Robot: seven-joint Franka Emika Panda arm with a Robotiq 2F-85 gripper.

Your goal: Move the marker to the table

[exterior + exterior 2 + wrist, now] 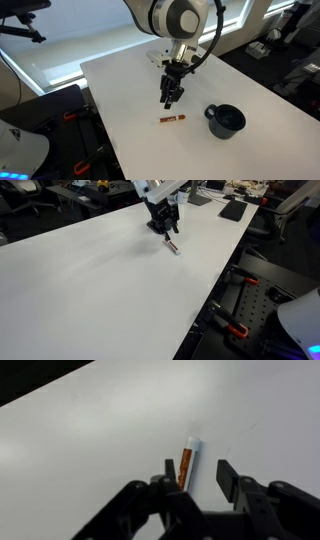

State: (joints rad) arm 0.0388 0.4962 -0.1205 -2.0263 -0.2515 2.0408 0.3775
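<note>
The marker (pixel 173 119) is a thin reddish-brown pen lying flat on the white table (pixel 130 80). It also shows in an exterior view (pixel 172 246) and in the wrist view (pixel 187 460), where it lies just beyond my left finger. My gripper (pixel 171 100) hangs above the table a short way behind the marker, open and empty. It also shows in an exterior view (pixel 163 225) and in the wrist view (pixel 200 472), with nothing between the fingers.
A dark handled mug (pixel 225 120) stands on the table beside the marker. One edge of the table runs close to black equipment with orange clamps (pixel 235 330). Office clutter lies beyond the far edge.
</note>
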